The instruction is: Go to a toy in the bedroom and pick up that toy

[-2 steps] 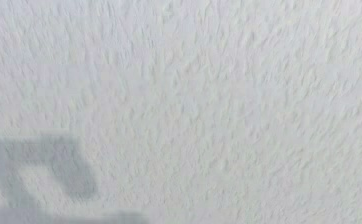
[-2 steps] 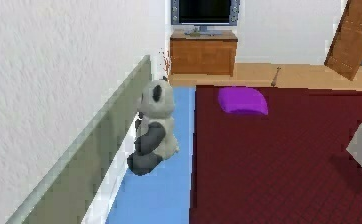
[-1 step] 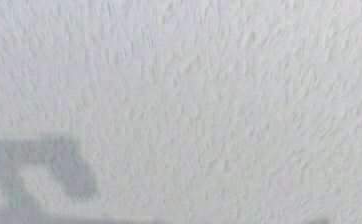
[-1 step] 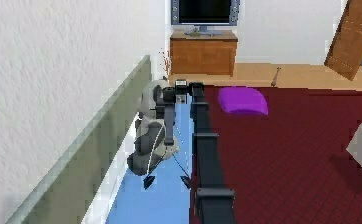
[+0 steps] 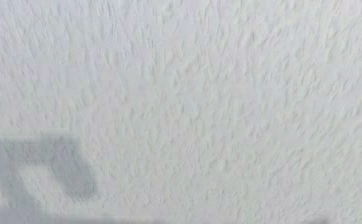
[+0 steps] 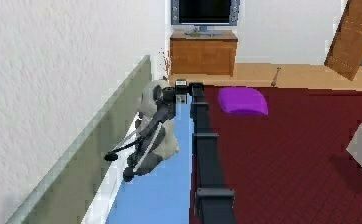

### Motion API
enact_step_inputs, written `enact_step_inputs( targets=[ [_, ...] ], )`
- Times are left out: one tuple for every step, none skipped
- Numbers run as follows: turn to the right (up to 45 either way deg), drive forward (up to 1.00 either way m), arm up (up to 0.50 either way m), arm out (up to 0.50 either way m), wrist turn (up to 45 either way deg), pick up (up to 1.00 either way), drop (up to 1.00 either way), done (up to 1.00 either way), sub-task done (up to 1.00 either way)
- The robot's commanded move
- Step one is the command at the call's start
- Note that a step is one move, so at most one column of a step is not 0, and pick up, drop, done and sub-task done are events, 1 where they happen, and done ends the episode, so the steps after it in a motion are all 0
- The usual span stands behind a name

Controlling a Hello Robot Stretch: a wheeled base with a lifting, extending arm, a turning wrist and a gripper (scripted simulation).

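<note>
Right now my gripper (image 6: 123,165) hangs low at a pale, plush-looking toy (image 6: 166,147) lying on the blue bed (image 6: 149,200); I can't tell whether it holds anything. I judge the toy light and squashy, best taken round its body. The headboard (image 6: 89,150) crowds close; a purple cushion (image 6: 242,100) and a TV stand (image 6: 202,55) lie beyond.

Quick count from the arm side view: one TV (image 6: 202,12) at the top, one wooden cabinet (image 6: 203,52) under it, one brown door (image 6: 353,40) upper right. One purple cushion (image 6: 242,99) near the middle, one dark red rug (image 6: 289,150) lower right. Also one grey-and-beige lump (image 6: 149,100) left of centre and one dark arm bar (image 6: 204,150).
</note>
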Motion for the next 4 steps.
enact_step_inputs(
  targets=[
    [0.0,0.0,0.0,0.0,45.0,0.0,0.0,0.0,0.0],
    [0.0,0.0,0.0,0.0,36.0,0.0,0.0,0.0,0.0],
    [0.0,0.0,-0.3,0.0,0.0,0.0,0.0,0.0,0.0],
    [0.0,0.0,0.0,0.0,0.0,1.0,0.0,0.0,0.0]
  ],
)
